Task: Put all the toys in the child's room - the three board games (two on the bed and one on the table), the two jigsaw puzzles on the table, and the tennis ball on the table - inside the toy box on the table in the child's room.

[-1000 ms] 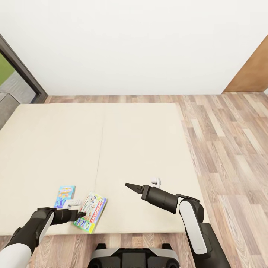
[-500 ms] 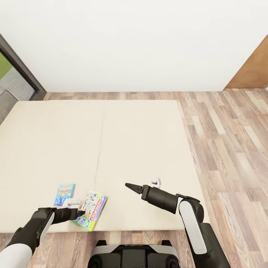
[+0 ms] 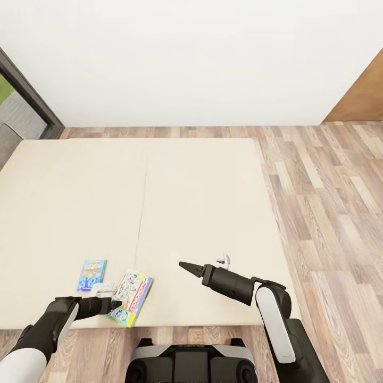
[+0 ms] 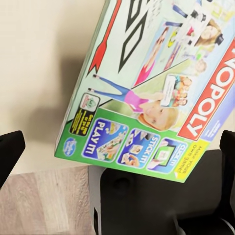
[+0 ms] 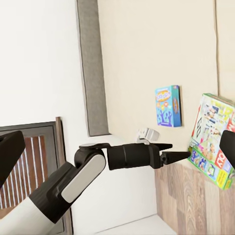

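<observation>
Two board games lie near the front left of the beige bed [image 3: 202, 213]: a small blue box [image 3: 93, 275] and a white, green-edged Monopoly box [image 3: 131, 296]. The Monopoly box [image 4: 147, 88] sticks out a little past the mattress's front edge. My left gripper [image 3: 116, 305] is open, level with that box's near left edge and not holding it; its fingertips [image 4: 10, 149] stand wide apart. Above the mattress to the right of the boxes, my right gripper [image 3: 183, 264] hangs open and empty. Its wrist view shows the blue box [image 5: 168, 106], the Monopoly box [image 5: 210, 137] and the left gripper [image 5: 178, 154].
Wood plank floor [image 3: 330, 213] runs along the bed's right side and behind it, up to a white wall [image 3: 191, 58]. A dark-framed window [image 3: 26, 90] is at the far left, a brown panel [image 3: 361, 101] at the far right. My base [image 3: 191, 364] is at the bed's front edge.
The whole picture has slid: the bed, both boxes and my base sit slightly higher, by about the same amount. Both arms hold the same pose.
</observation>
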Tool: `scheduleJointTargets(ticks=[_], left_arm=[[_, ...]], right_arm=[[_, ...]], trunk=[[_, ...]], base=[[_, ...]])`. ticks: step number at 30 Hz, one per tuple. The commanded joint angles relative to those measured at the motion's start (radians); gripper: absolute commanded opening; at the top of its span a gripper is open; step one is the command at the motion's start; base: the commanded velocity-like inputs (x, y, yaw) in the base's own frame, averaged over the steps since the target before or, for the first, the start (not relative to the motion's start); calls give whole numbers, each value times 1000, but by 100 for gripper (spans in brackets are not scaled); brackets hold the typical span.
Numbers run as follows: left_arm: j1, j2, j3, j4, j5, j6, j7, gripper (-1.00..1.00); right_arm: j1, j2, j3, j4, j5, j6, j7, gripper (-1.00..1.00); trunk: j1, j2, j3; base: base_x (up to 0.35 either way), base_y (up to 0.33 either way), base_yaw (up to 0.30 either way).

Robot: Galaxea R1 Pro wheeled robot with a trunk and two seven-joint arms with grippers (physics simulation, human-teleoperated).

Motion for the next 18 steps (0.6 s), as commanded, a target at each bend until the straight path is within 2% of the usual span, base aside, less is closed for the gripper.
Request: scheduleJointTargets(ticks=[1,18], left_arm=[[0,-1,4,-1,-9,4,-9,100],[0,-1,3,-1,-9,3,-10,100]], right_arm=[[-1,1,-1,0,6,4,7,100],[-1,1,-1,0,6,4,7,100]], trunk=[[0,-2,-3],[0,-2,-31]], base=[[0,0,0],[0,0,0]])
